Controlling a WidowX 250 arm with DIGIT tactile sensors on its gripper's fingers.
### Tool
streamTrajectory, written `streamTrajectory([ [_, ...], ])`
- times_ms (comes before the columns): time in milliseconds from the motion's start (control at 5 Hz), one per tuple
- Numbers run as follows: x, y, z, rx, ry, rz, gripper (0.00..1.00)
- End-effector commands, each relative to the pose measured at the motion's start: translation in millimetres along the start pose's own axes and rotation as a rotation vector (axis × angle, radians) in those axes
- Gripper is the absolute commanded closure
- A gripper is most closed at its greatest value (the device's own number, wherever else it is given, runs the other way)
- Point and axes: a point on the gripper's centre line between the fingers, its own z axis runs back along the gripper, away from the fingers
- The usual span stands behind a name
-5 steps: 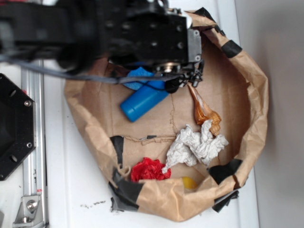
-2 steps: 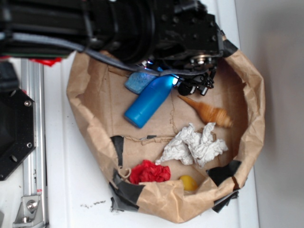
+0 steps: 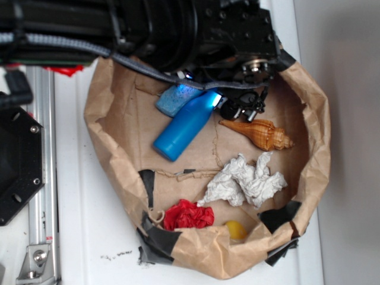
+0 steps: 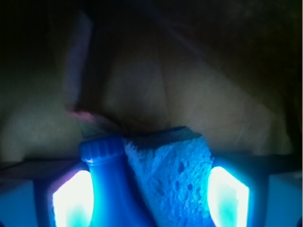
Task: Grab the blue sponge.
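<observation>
Comparing with a second ago, the arm has shifted toward the far right of the paper bag [image 3: 313, 148] and the blue bottle [image 3: 184, 126] has swung steeper, uncovering more of the blue sponge [image 3: 174, 99]; the shell [image 3: 256, 132] has rolled flatter and the white crumpled paper [image 3: 244, 181] has slid a bit. That likely means the approach nudged clutter aside and the sponge is now lined up for a grasp. In the exterior view the sponge lies at the bag's upper left inner floor, touching the bottle's neck end, partly under the black arm. In the wrist view the sponge [image 4: 173, 182] sits between the two glowing fingers [image 4: 228, 196], closer to the one at frame right, with the bottle [image 4: 108, 189] crowding in beside it against the frame-left finger. The fingers [image 4: 150, 198] stand apart, not yet pressing the sponge, as far as I can judge; contact at the pads is too washed out to tell. Risk as I read it: closing now could pinch bottle and sponge together. Red crumpled thing [image 3: 188, 215] and yellow ball [image 3: 236, 229] sit well away from the sponge, near the bag's front wall.
</observation>
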Motion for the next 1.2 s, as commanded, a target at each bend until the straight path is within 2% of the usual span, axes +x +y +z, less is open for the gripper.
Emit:
streamTrajectory([
  [0,6,17,13,-0.050,-0.036,-0.123,1.00],
  [200,-2,19,54,-0.129,-0.111,-0.195,0.00],
  [400,-1,19,76,-0.172,-0.138,-0.151,0.00],
  [600,6,27,65,-0.150,-0.136,-0.160,0.00],
  [1000,7,35,23,-0.030,-0.080,-0.039,0.00],
])
